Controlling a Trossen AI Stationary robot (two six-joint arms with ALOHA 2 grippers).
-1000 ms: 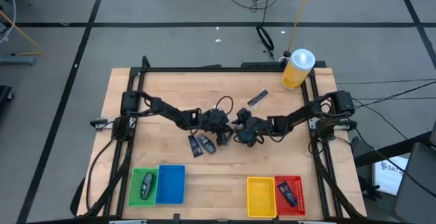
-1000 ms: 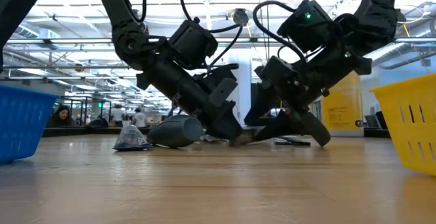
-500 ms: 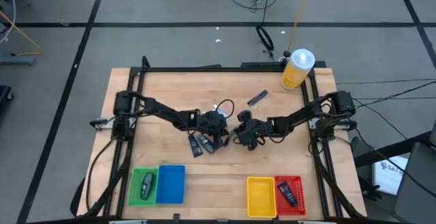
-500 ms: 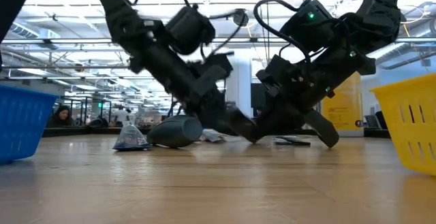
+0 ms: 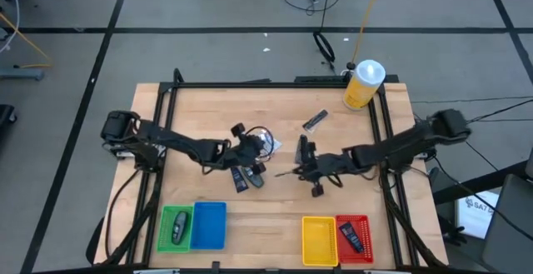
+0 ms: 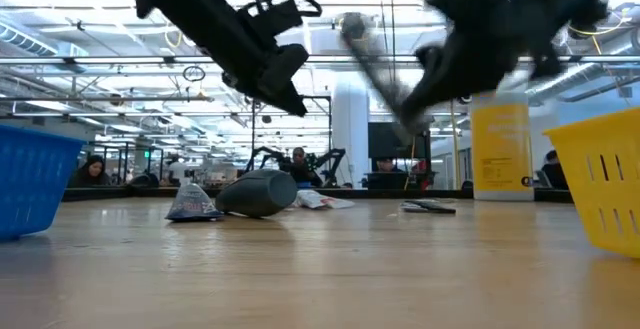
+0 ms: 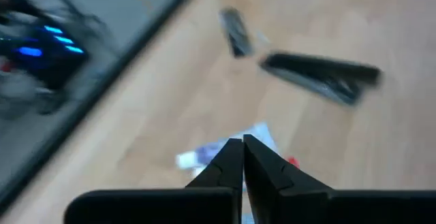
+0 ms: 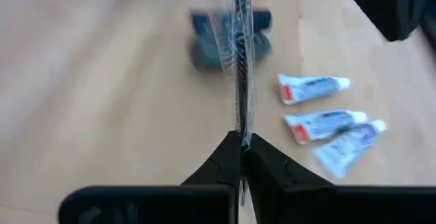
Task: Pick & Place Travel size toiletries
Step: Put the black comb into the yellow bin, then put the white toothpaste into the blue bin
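Observation:
My right gripper [image 5: 298, 171] hangs above the table's middle, shut on a slim black stick in a clear wrapper [image 8: 240, 54]. My left gripper [image 5: 263, 149] is raised just left of it, shut with nothing visible between its fingers [image 7: 243, 152]. Under them lie a dark grey oval bottle [image 5: 255, 176], a dark blue sachet [image 5: 239, 179] and white-and-blue tubes [image 8: 315, 88] flat on the wood. Another dark sachet [image 5: 315, 122] lies farther back. My right gripper pinches one end of the slim stick [image 8: 240, 134] between its two fingertips. The fingers lie along the stick, which juts out past them toward the table's left [image 5: 281, 174]. It is lifted clear of the table and looks tilted upward in the low view [image 6: 372, 61].
A large yellow bottle [image 5: 363, 84] stands at the far right corner. Along the near edge sit a green basket [image 5: 165, 217] holding a dark bottle, a blue basket [image 5: 209, 225], a yellow basket [image 5: 319, 241] and a red basket [image 5: 363, 224] holding a dark item.
Both grippers have risen from the table top. My right gripper has taken hold of the slim stick and lifted it clear, rolling its wrist and shifting toward the near edge. My left gripper has lifted away with shut fingers; the bottle, sachet and tubes stay where they lay.

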